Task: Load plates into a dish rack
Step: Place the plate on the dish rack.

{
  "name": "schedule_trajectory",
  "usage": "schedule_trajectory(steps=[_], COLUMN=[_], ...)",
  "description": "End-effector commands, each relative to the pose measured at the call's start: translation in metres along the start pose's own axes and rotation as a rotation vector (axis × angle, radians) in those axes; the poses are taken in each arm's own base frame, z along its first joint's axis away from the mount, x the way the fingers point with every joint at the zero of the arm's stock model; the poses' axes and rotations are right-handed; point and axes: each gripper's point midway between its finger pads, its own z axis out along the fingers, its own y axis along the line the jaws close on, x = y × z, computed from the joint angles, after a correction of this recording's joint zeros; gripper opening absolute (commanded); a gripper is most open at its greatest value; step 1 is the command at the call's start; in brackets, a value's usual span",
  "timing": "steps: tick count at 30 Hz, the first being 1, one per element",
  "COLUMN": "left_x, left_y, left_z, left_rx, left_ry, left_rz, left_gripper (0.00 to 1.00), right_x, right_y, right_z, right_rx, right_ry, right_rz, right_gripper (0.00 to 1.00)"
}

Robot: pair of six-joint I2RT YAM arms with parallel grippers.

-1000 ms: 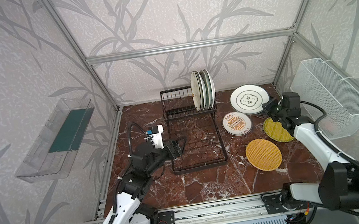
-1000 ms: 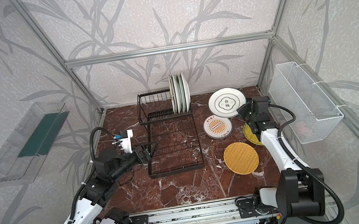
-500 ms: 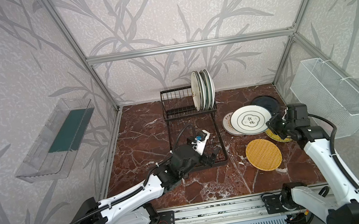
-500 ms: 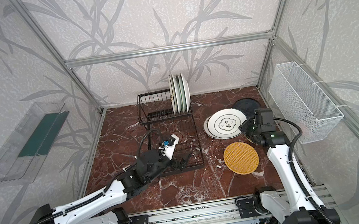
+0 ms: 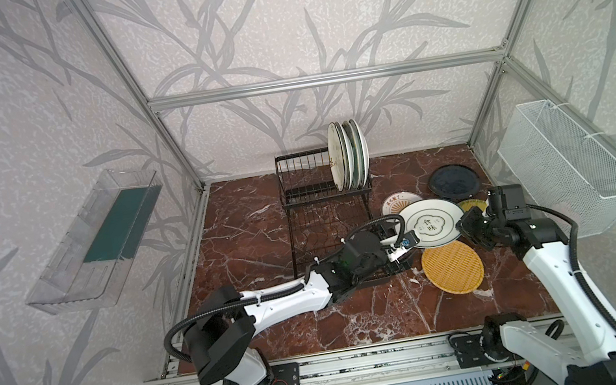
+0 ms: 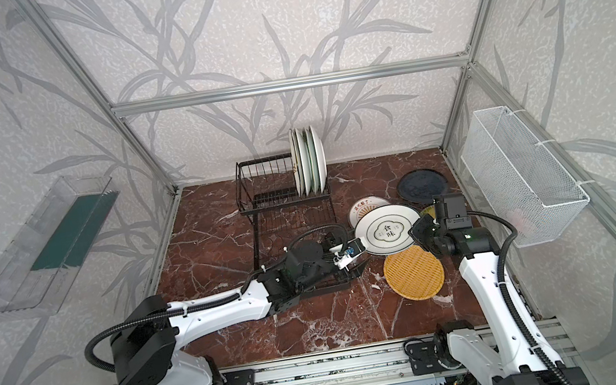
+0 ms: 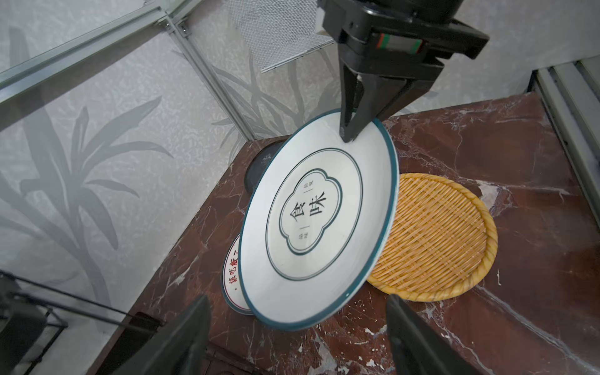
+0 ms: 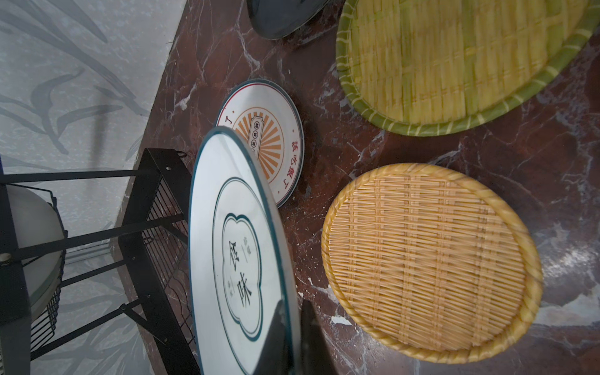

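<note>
Marble table (image 5: 260,217) across the whole floor here, clear bin (image 5: 98,237) on one side wall, mesh basket (image 5: 567,167) on the opposite one. The rack (image 5: 323,197) stands at the back middle, with the racked plates (image 5: 349,160) upright on edge, packed together at the end of its upper basket nearest the mesh basket. The rest of those slots are bare, and so is the lower tray.

The left arm (image 5: 292,293) reaches low across the front of that tray, while the right arm (image 5: 558,272) comes in from the basket side.

And here's the white plate (image 5: 431,222), teal rim, lifted clear of the table and tilted, just beside the lower tray. It hangs over the sunburst plate (image 5: 394,202) and the back edge of the wicker disc (image 5: 452,267), both lying flat. The dark plate (image 5: 453,182) sits flat further back, and the green-edged disc (image 8: 454,65) lies flat just below the right wrist.

The right gripper (image 7: 352,133) is clamped on the white plate's far rim, one finger on each face. The left gripper (image 7: 297,300) has its jaws spread wide, and the plate's near rim shows in the gap between them with neither finger touching it.
</note>
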Motion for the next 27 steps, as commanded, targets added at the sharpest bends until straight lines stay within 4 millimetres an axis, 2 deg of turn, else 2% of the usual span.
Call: schedule_trajectory(steps=[1, 4, 16, 23, 27], left_x=[-0.011, -0.010, 0.001, 0.003, -0.003], left_y=[-0.015, -0.020, -0.020, -0.022, -0.023], left_z=[0.011, 0.021, 0.057, 0.063, 0.062], left_rx=[0.072, 0.090, 0.055, 0.035, 0.020], left_ry=[-0.026, -0.021, 0.022, 0.033, 0.030], left_rz=[0.099, 0.105, 0.139, 0.147, 0.156], left_gripper=[0.72, 0.61, 0.40, 0.25, 0.08], right_x=[-0.007, -0.005, 0.005, 0.005, 0.004], right_y=[0.023, 0.027, 0.030, 0.028, 0.032], right_z=[-0.017, -0.018, -0.020, -0.020, -0.018], right_rx=[-0.062, -0.061, -0.060, -0.051, -0.063], right_ry=[-0.036, -0.028, -0.013, -0.018, -0.021], right_rz=[-0.021, -0.029, -0.042, -0.040, -0.046], right_gripper=[0.00, 0.00, 0.00, 0.00, 0.00])
